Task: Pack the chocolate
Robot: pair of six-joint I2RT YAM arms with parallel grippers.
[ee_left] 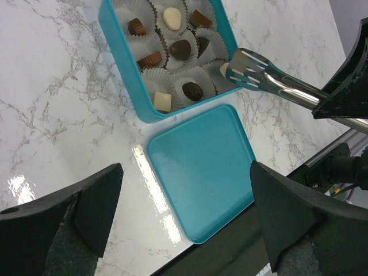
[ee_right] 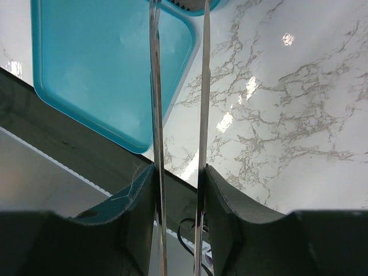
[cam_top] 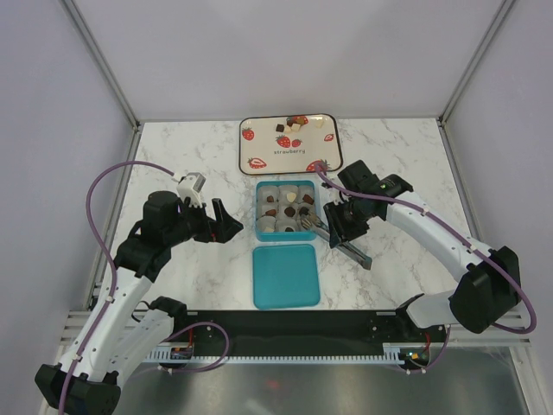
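Chocolate [cam_top: 282, 128] is being shown in two places in the top view: a few loose pieces are lying on the strawberry tray [cam_top: 259, 138] at upper centre, and others are sitting in liner cups inside the teal box [cam_top: 260, 210] just below it. The lid [cam_top: 286, 275] is lying flat beneath the box. The right gripper [cam_top: 339, 226] is being seen clenched on metal tongs [cam_top: 315, 228], whose long axis is running from lower right up-left to the box's lower right corner. The left gripper [cam_top: 226, 226] is being held released, left of the box. In the left wrist view, a pale piece is being glimpsed at the tong tips over that corner cup; whether it is gripped cannot be told. The left fingers [ee_left: 92, 201] are being held wide apart. In the right wrist view, the tong blades are being pressed between the right fingers [ee_right: 132, 207]; no candy is showing. The tray pieces are judged to be lying up-frame of the right gripper, the nearer arm.
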